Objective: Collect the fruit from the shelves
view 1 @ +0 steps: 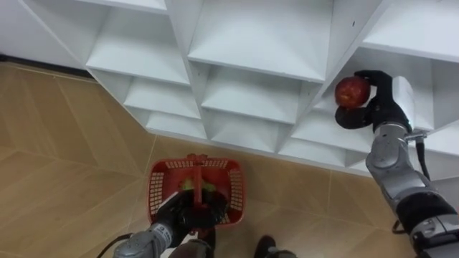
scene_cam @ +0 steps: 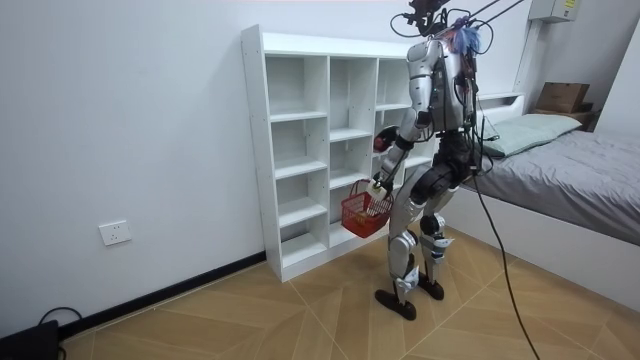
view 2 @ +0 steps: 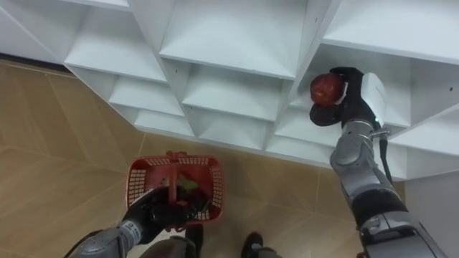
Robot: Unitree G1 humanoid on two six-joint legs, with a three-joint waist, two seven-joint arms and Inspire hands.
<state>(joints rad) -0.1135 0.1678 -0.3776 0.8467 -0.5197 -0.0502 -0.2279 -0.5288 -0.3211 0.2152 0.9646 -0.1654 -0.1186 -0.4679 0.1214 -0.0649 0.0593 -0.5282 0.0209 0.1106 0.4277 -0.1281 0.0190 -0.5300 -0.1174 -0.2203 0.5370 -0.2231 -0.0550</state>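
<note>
Closet shelves (view 1: 258, 43); right hand (view 1: 379, 107) clasps apple (view 1: 352, 92); basket (view 1: 159, 183) half-hidden.

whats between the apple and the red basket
In the left eye view, lower compartments of the white shelf unit and a strip of wooden floor lie between the apple in the right hand and the basket held by the left hand.

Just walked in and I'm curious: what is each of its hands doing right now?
Left hand: closed on the handle of the red basket.
Right hand: closed round a red apple.
</note>
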